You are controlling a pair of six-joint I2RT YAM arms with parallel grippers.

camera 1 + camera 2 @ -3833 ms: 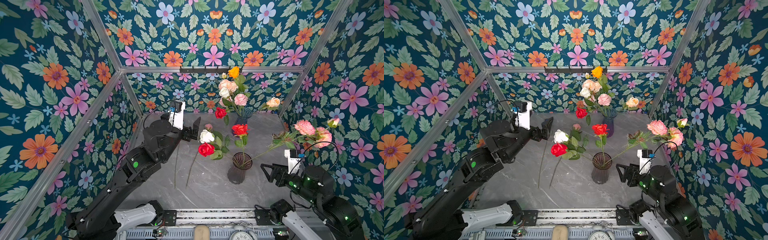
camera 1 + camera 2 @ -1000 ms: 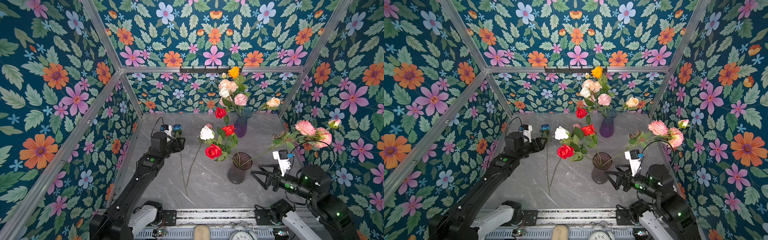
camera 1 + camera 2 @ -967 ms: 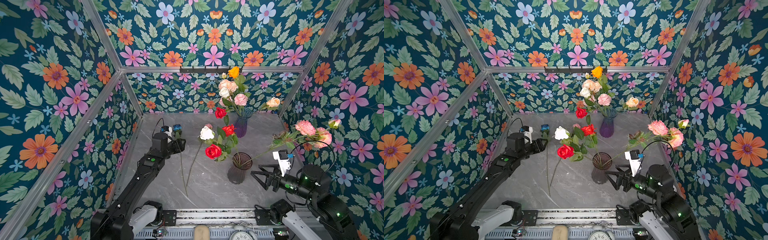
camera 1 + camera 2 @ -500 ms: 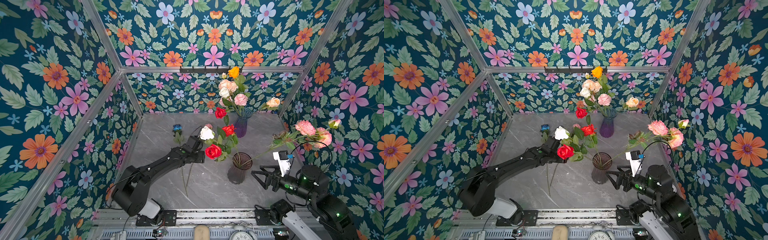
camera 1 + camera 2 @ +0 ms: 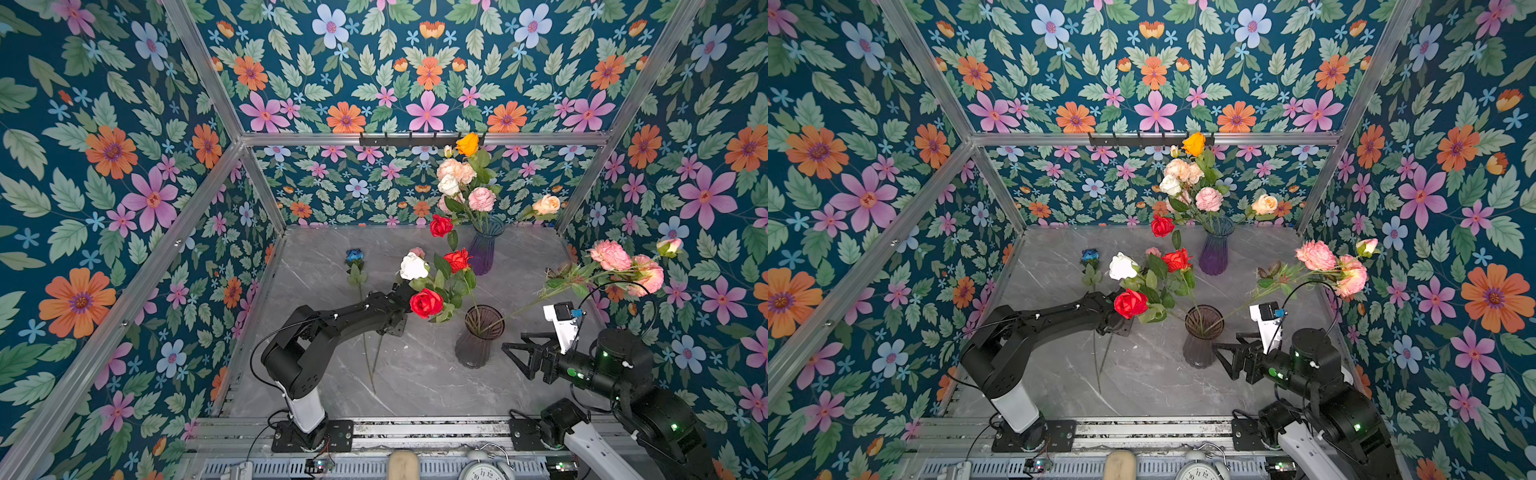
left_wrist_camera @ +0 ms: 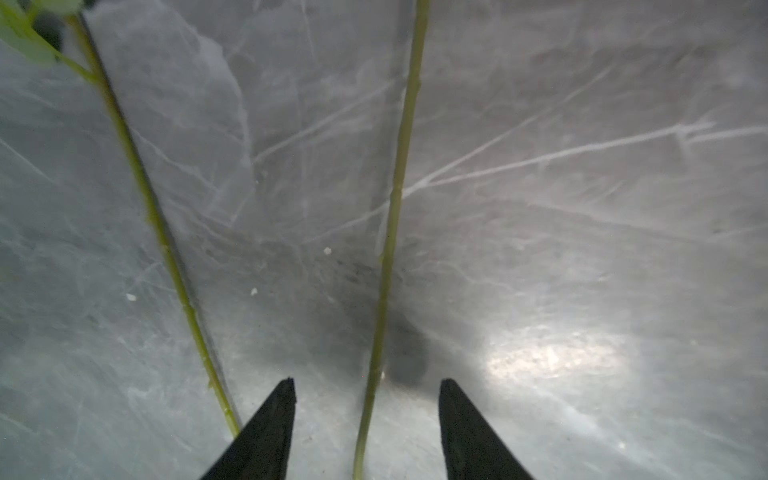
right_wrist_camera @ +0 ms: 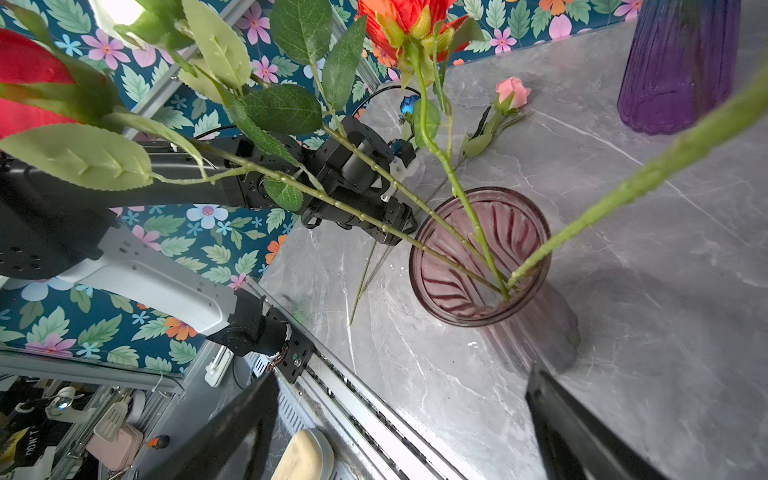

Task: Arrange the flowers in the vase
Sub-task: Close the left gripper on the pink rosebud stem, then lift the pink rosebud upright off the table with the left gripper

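A smoky glass vase (image 5: 473, 349) (image 5: 1200, 345) (image 7: 478, 257) stands front centre. It holds red roses (image 5: 426, 302), a white rose (image 5: 413, 266) and pink blooms (image 5: 611, 255) leaning right. A blue rose (image 5: 354, 254) and a pink bud (image 7: 513, 89) lie on the grey table, their stems (image 5: 370, 357) running forward. My left gripper (image 6: 366, 384) is low over these stems, partly hidden by the red rose in both top views. It is open, with one green stem (image 6: 395, 199) between the jaws, touching neither. My right gripper (image 5: 515, 359) (image 7: 401, 378) is open and empty, right of the vase.
A purple vase (image 5: 484, 249) full of several flowers stands at the back. A second stem (image 6: 158, 216) lies beside the left jaw. Wallpapered walls close in three sides. A metal rail (image 5: 415, 428) and a clock (image 5: 484, 471) line the front edge.
My left arm has swung from the blue rose at the back left to the middle and dropped over the stems. Its jaws have narrowed. The right arm has barely moved.
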